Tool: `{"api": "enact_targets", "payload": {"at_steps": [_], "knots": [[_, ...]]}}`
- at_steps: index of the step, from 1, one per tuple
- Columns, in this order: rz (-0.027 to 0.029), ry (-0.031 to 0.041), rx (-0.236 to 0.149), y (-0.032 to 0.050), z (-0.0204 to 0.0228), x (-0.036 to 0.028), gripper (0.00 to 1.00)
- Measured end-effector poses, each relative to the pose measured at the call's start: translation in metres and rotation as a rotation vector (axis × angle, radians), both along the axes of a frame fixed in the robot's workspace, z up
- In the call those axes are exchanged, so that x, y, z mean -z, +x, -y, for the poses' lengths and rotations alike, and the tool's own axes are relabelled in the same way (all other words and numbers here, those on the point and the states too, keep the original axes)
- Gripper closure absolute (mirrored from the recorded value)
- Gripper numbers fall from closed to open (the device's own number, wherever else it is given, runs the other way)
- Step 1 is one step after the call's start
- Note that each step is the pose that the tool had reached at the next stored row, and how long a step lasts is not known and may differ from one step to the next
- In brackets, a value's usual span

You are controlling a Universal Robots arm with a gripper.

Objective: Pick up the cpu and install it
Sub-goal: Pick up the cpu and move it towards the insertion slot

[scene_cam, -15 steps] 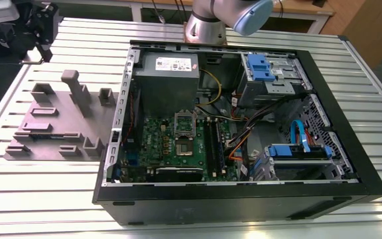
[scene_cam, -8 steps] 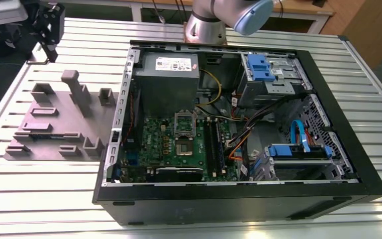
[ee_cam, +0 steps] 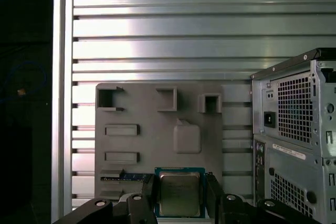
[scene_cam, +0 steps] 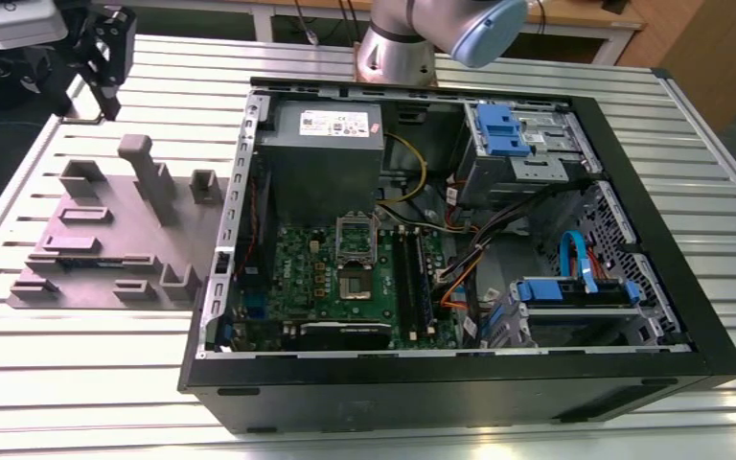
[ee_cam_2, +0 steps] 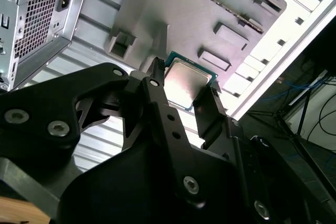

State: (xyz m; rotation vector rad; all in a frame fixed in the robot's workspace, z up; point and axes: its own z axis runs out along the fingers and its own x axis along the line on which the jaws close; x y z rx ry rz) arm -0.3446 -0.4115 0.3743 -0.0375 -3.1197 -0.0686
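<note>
Gripper point(ee_cam: 181, 196) is pinching the cpu point(ee_cam: 180, 191) by two opposite edges, one black finger point(ee_cam: 148, 192) on each side. The chip's silvery top w/ thin pale-green rim shows between them in both wrist views (second wrist view: cpu point(ee_cam_2: 188, 83), gripper point(ee_cam_2: 184, 88)). The chip is off the surface, w/ the grey fixture board point(ee_cam: 157, 129) well behind it.

In the exterior view the gripper point(scene_cam: 103, 57) hangs at the far end of the slatted metal table point(scene_cam: 87, 383), on the exterior view's left, past the far edge of the board point(scene_cam: 100, 240). Can't make out the chip from there.

The open computer case point(scene_cam: 471, 383) lies just beside the board, to the exterior view's right. Inside are a green motherboard point(scene_cam: 304, 278) w/ socket point(scene_cam: 353, 280) around its middle, and a grey power supply point(scene_cam: 323, 153) at the far-left corner. The arm's base point(scene_cam: 401, 48) stands beyond the case's far side.
</note>
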Motion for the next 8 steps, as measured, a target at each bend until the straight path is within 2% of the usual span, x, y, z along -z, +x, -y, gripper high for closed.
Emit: {"api": "enact_targets", "payload": {"at_steps": [8], "knots": [[0.0000, 0.0000, 0.000, 0.0084, 0.0000, 0.0000, 0.53]]}}
